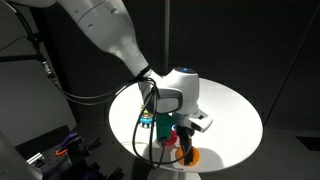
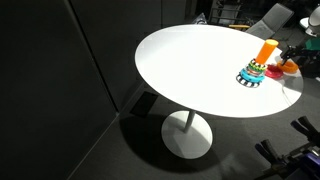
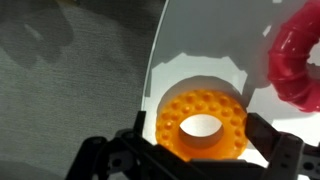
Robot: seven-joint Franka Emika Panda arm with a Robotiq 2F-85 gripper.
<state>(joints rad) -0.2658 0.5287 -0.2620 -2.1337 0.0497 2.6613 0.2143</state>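
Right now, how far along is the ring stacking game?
Done: a few rings sit on the stacker. In hand: nothing yet; the open pincer hovers over the orange ring. Left: that ring and the red ring lie on the table.

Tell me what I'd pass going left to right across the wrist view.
First the dark floor → white table at its rim → orange knobbly ring → red ring.

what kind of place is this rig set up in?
Probably a lab or test studio, not a home: dark wall panels, a lone round white table, and a robot arm beside it.
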